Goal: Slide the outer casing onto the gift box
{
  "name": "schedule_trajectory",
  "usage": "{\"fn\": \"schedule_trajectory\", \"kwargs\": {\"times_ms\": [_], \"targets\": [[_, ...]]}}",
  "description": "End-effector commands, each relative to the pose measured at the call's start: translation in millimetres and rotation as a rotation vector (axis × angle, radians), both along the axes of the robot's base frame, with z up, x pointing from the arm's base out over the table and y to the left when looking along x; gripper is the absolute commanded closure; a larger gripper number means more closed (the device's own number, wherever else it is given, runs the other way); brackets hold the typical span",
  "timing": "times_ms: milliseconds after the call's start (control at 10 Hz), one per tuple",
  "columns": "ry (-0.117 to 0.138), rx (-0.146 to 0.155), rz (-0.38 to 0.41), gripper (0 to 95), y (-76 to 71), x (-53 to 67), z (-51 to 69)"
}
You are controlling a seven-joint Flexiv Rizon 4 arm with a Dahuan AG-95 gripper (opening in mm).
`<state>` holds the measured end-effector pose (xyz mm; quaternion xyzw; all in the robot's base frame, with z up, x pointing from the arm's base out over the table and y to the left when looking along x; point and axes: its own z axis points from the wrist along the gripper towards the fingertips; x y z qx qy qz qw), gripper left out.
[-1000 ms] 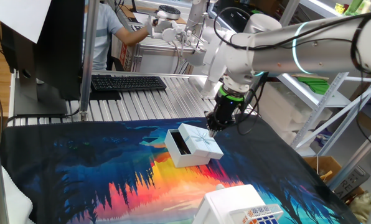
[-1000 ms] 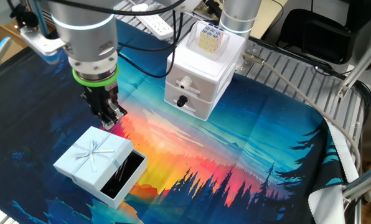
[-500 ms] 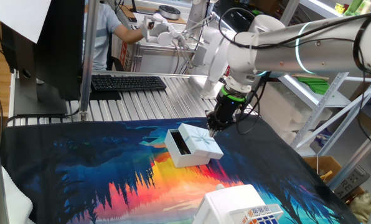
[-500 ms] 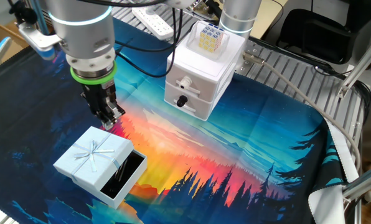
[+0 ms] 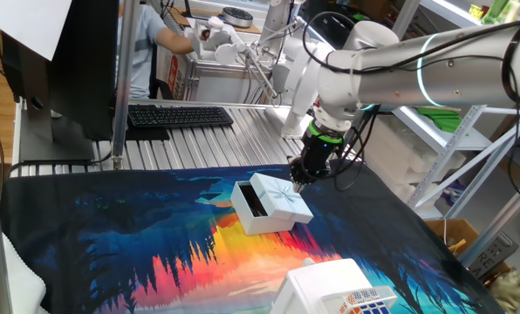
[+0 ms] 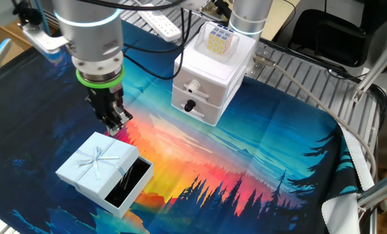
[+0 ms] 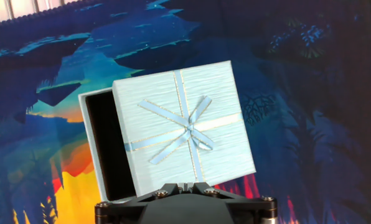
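Observation:
The outer casing (image 7: pixel 184 127), pale with a ribbon bow pattern, lies on the gift box (image 7: pixel 104 146), shifted to one side. A strip of the box's dark interior stays uncovered. Both sit on the colourful mat, also in one fixed view (casing (image 5: pixel 283 200), box (image 5: pixel 250 203)) and in the other fixed view (casing (image 6: pixel 96 161), box (image 6: pixel 130 184)). My gripper (image 5: pixel 297 180) points down, shut and empty, its tips right at the casing's far edge on a side next to the uncovered strip. It also shows in the other fixed view (image 6: pixel 114 128) and the hand view (image 7: pixel 187 185).
A larger white box with a colourful cube on top stands on the mat, also at the front in one fixed view (image 5: pixel 330 292). A keyboard (image 5: pixel 180 115) lies on the metal tabletop behind the mat. A power strip (image 6: pixel 161 26) lies nearby.

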<state>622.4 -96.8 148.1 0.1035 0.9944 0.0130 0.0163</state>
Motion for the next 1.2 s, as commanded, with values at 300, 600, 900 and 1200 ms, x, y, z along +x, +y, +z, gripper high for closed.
{"fn": "schedule_trajectory", "kwargs": {"times_ms": [300, 600, 900, 1200], "targets": [[-0.009, -0.018, -0.009, 95.0, 0.1, 1.9, -0.1], [-0.008, -0.032, -0.024, 95.0, -3.8, 8.4, -4.5], [-0.006, -0.029, -0.038, 95.0, -12.7, 18.1, -9.9], [-0.002, -0.040, -0.033, 95.0, -33.5, 35.6, -19.8]]}}
